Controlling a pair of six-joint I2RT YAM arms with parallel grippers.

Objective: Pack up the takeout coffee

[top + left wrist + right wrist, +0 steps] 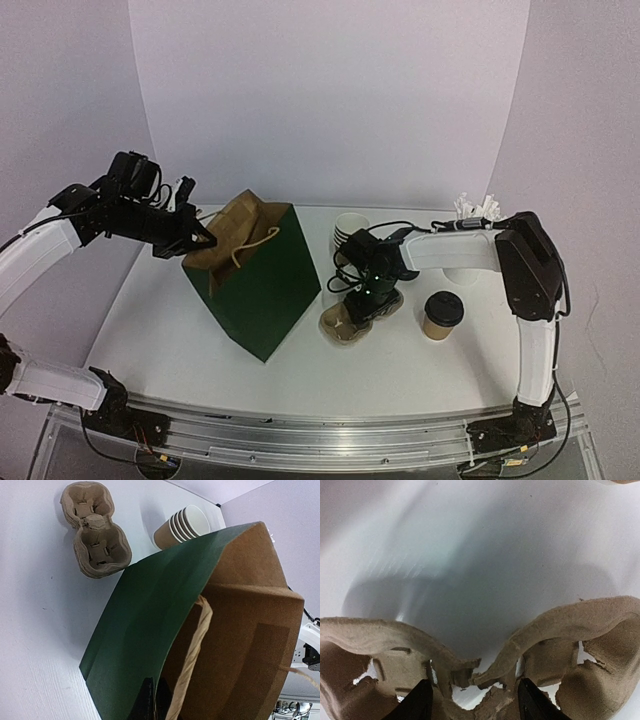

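Note:
The takeout coffee (441, 314), a brown paper cup with a black domed lid, stands upright on the table at the right, apart from both grippers. A dark green paper bag (262, 282) with a kraft inside and rope handles stands open left of centre; it fills the left wrist view (150, 610). My left gripper (200, 240) is shut on the bag's rim, one finger on each side of its wall (154, 702). My right gripper (362, 300) is low over the pulp cup-carrier tray (345, 322), open, its fingers straddling the tray's middle ridge (475, 702).
A stack of brown paper cups (347, 232) stands behind the tray, also in the left wrist view (182, 525). A white cup of wrapped sticks (470, 212) stands at the back right. The tray also shows in the left wrist view (95, 535) and the right wrist view (580, 625).

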